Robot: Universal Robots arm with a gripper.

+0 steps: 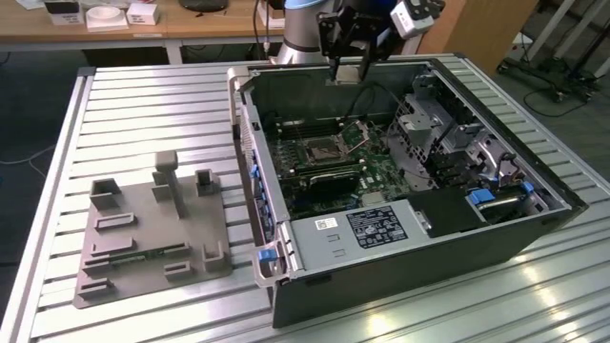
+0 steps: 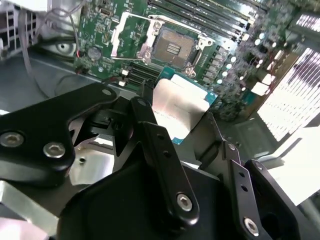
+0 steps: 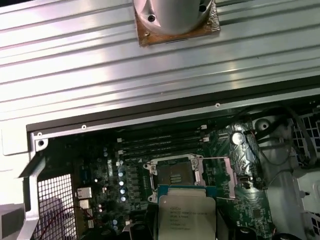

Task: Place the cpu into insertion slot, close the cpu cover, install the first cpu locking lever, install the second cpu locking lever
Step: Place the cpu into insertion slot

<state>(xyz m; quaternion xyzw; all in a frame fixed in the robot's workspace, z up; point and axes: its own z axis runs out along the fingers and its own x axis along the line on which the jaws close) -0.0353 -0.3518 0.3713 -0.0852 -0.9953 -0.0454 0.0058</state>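
Our claw (image 2: 177,117) is clamped on the cpu (image 2: 176,102) by two opposite edges, hanging well above the open slot (image 2: 175,47). We'd guess it's light and stiff but slick metal on top, delicate underneath, so edges are the only place to hold.

cpu (image 3: 186,216) cut off at edge, insertion slot (image 3: 175,172) partly covered

Ribbed metal table (image 1: 143,93); wooden desk (image 1: 191,25) behind; dark floor (image 1: 33,107) beside
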